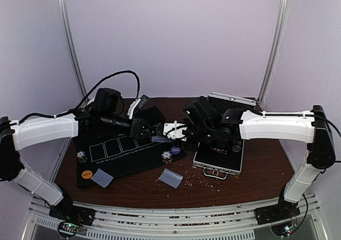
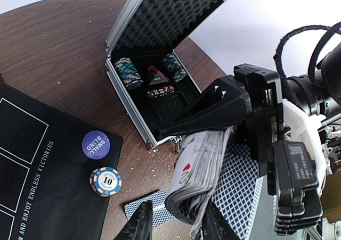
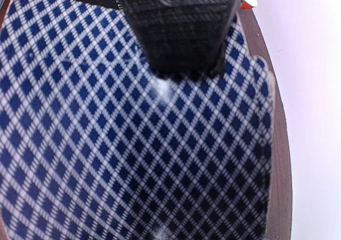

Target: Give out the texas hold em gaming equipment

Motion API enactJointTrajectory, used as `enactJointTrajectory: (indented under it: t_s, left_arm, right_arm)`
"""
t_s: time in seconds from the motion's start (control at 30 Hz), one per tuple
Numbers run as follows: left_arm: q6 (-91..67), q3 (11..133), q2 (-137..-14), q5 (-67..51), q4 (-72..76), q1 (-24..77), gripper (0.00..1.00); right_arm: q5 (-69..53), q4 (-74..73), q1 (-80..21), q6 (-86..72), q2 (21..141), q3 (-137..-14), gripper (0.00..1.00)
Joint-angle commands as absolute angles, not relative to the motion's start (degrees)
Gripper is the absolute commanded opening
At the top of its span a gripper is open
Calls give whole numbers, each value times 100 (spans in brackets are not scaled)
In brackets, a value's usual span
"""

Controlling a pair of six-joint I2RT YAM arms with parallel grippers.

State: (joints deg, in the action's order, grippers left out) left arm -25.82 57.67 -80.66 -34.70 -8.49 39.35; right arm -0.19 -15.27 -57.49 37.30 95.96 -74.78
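Pale lilac walls close in a brown wooden table (image 1: 256,165) speckled with crumbs (image 1: 200,182). From where I stand the two arms meet nose to nose over the middle. The right gripper (image 2: 210,136) is clamped on a deck of playing cards (image 2: 194,171), one black finger pressed flat on top. Its own camera sees little but a blue-lattice card back with that finger across it. The left gripper (image 2: 178,226) comes at the deck's lower end with its fingers (image 2: 141,224) apart, one on each side of the cards. A gap shows between the cards and the finger nearer the mat, so nothing is pinched there.

Under the left arm lies a black mat (image 1: 122,163) printed with white card outlines. Near its right edge sit a purple disc (image 2: 96,144) reading SMALL BLIND and, just beside it, a striped chip stack (image 2: 105,181) marked 10. A second chip stack (image 1: 81,156) stands at the mat's left edge, with an orange disc (image 1: 85,172) near it and a face-down card (image 1: 102,177) on the near corner. A second face-down card (image 1: 171,177) lies on bare wood just off the mat.

Right of the mat an aluminium case (image 2: 128,104) stands open, lid up, with rows of chips (image 2: 128,72) in its black lining. The right arm hangs over the case and hides most of it from above.
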Motion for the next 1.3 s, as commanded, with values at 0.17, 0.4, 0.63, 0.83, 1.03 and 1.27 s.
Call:
enactJointTrajectory:
  t_s: [0.17,0.4,0.63,0.83,1.03,1.27]
  left_arm:
    - [-2417,5930,-7829,-3476,-958,3930,10]
    - [-2361,5994,-7720,-3558,-1143,3917,0]
    - [-2179,6052,-7536,-3821,-1554,3540,0]
    - [-1996,6126,-7309,-4199,-1918,3191,0]
    - [-1795,6263,-7044,-4119,-3510,2976,0]
    - [-1761,6077,-6774,-3126,-5396,2719,0]
  right_arm:
    - [87,-1459,-5766,3682,9624,-7639,42]
    - [155,-1451,-5760,3678,9610,-7614,41]
    - [237,-1407,-5699,3683,9601,-7488,41]
    - [212,-1397,-5640,3644,9598,-7449,41]
    - [286,-1473,-5623,3676,9544,-7406,41]
    - [301,-1438,-5619,3761,9440,-7247,41]
